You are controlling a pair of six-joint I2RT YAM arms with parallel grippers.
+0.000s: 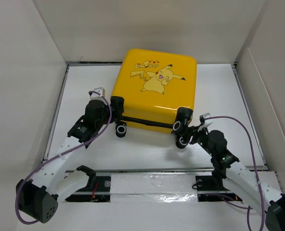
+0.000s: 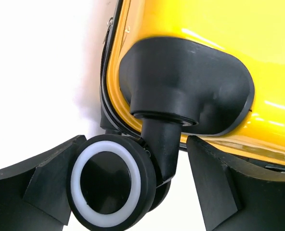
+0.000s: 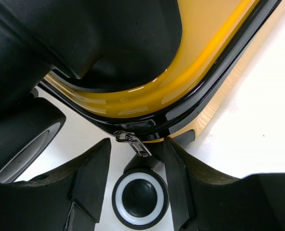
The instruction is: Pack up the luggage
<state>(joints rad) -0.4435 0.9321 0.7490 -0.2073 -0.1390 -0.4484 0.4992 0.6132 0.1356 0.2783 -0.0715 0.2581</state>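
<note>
The luggage [image 1: 154,82] is laid flat and closed on the white surface [image 1: 147,154], printed shell upward, with its wheeled end turned toward the two arms. The left gripper [image 2: 133,144] is placed at the near left corner. Its jaws are spread wide around a caster wheel [image 2: 111,180], and nothing is clamped, although the wheel is seen very close to one finger. The right gripper [image 3: 136,142] is placed at the near right corner. Its jaws are about half open, with the small metal zipper pull [image 3: 133,143] between them, not yet pinched. If the pull is to be taken, it may be missed, because it is thin and loose and lies against the black zipper band [image 3: 219,72], which could be nipped instead. A second wheel [image 3: 140,197] just beside the fingers could also be caught. Since the luggage is not held on the left side, it may be turned or pushed across the surface when the pull is dragged, and the zipper may be jammed at the corner.
</note>
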